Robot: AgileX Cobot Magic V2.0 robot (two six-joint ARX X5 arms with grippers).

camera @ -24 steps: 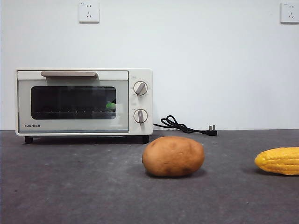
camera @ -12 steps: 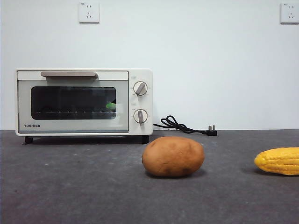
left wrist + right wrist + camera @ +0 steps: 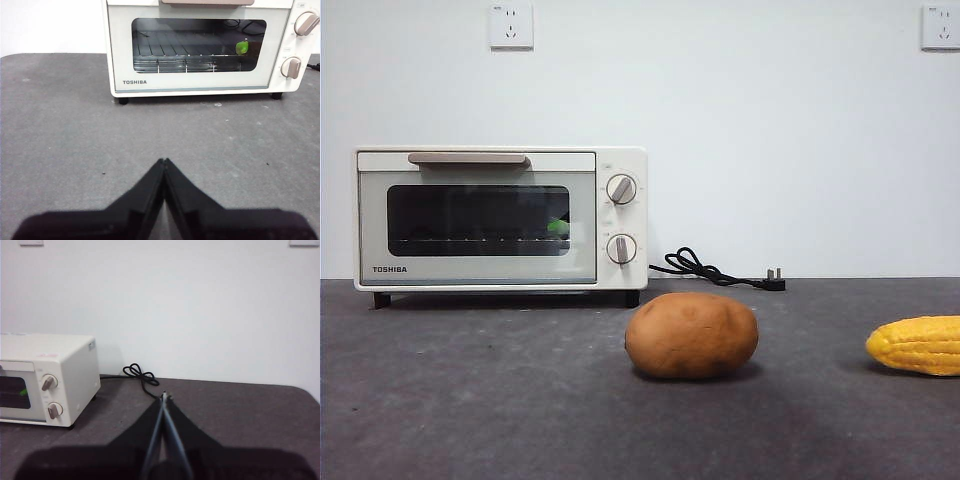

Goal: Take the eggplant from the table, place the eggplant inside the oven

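Note:
The cream oven [image 3: 500, 218] stands at the back left of the table [image 3: 520, 400] with its glass door closed. Behind the glass the eggplant lies on the wire rack; only its green stem cap [image 3: 557, 227] [image 3: 242, 47] shows clearly, at the knob end, while its dark body is lost in the dark interior. My left gripper [image 3: 164, 161] is shut and empty, hovering over bare table in front of the oven door. My right gripper [image 3: 164, 396] is shut and empty too, to the right of the oven [image 3: 47, 377]. Neither gripper appears in the front view.
A brown potato [image 3: 691, 335] lies mid-table in front of the oven's right corner. A yellow corn cob [image 3: 918, 345] rests at the right edge. The oven's black power cord and plug [image 3: 715, 269] lie against the back wall.

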